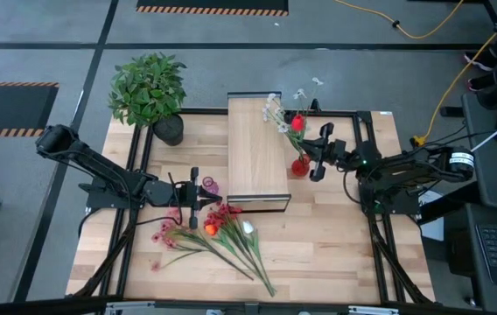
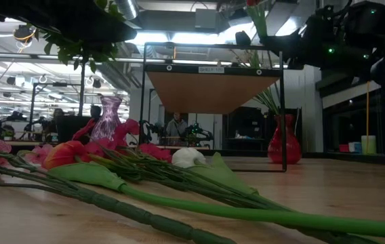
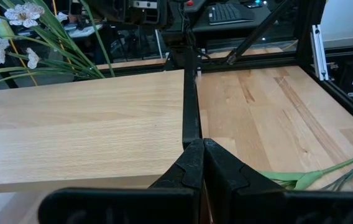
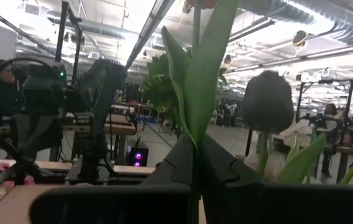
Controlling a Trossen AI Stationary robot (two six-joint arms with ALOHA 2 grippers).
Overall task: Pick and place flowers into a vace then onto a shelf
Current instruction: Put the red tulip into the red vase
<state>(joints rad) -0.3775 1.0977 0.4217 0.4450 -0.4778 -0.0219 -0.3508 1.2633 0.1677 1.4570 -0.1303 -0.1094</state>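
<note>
Loose flowers (image 1: 218,232) with long green stalks lie on the table near the front; the low view shows the flowers (image 2: 131,166) close up. My left gripper (image 1: 194,194) hovers shut and empty beside a small purple vase (image 1: 210,185), at the shelf's near left corner. The light-wood shelf (image 1: 255,144) stands mid-table on a dark frame. My right gripper (image 1: 312,157) is shut on a red-blossomed flower (image 1: 297,123) over the red vase (image 1: 299,165), right of the shelf. The red vase (image 2: 282,141) stands upright on the table. My right gripper pinches the red flower's green stalk and leaf (image 4: 194,134) between its two fingers. It comes level from the table's right, fingers across the stalk. The stalk stands upright, blossom above the fingers; its lower end reaches down toward the red vase, where the gripper hides it.
A bushy potted plant (image 1: 150,87) sits at the table's far left corner. White-blossomed stems (image 1: 276,107) rise at the shelf's far right corner. The purple vase (image 2: 108,118) stands upright. Dark frame rails (image 1: 367,157) run along the table's sides. People sit in the room behind.
</note>
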